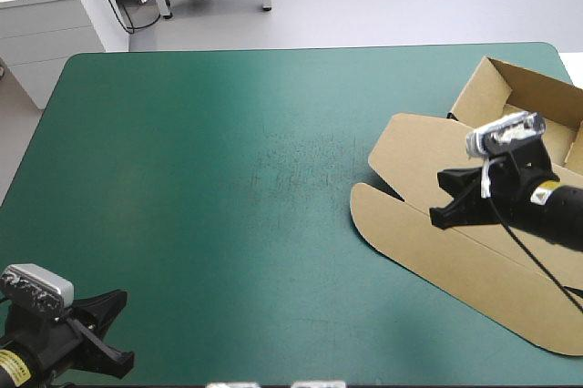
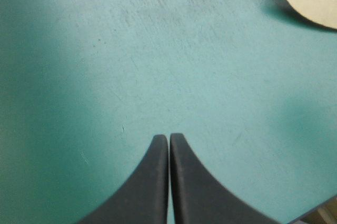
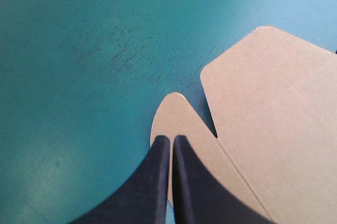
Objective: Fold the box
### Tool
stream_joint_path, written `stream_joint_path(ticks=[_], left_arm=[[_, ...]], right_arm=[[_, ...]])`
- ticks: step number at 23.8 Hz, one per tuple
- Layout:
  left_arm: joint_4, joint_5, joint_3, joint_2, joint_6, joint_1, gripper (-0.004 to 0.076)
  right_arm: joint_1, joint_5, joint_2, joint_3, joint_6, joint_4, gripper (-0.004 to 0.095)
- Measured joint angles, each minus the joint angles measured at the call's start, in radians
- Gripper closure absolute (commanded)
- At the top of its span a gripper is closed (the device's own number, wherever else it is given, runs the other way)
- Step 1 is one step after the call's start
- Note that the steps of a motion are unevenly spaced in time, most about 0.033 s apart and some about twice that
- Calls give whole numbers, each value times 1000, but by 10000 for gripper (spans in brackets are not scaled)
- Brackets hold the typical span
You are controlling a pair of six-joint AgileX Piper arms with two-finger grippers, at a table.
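Over on the right side of the table [image 1: 209,188], the brown box [image 1: 414,156] lies half-made: at the far right its walls stand up as an open tray [image 1: 512,80], brown board showing inside, while the lid lies flat toward the middle with a rounded flap [image 3: 176,114] spread on the teal-green cover. The right claw [image 3: 172,139] hangs over that flap, fingers pressed together, holding nothing. The left claw [image 2: 169,137], likewise closed and empty, is at the near left corner.
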State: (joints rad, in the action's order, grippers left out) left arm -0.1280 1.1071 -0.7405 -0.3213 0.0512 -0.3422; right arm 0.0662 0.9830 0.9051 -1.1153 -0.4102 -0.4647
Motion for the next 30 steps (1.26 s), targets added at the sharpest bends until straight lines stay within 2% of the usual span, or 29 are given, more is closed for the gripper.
stream_joint_path(ticks=[6, 11, 15, 23, 30], left_arm=[[0, -82, 98, 140, 1, 0, 732], [0, -138, 201, 237, 8, 0, 732], [0, -167, 248, 276, 70, 0, 732], [0, -190, 270, 293, 85, 0, 732], [0, -267, 305, 293, 85, 0, 732]], right_arm=[[1, -163, -236, 293, -9, 0, 908], [1, -229, -422, 498, -11, 0, 908], [1, -290, -610, 626, -22, 0, 908], [1, -321, -883, 718, -23, -3, 908], [1, -318, -918, 736, 1, 24, 908]])
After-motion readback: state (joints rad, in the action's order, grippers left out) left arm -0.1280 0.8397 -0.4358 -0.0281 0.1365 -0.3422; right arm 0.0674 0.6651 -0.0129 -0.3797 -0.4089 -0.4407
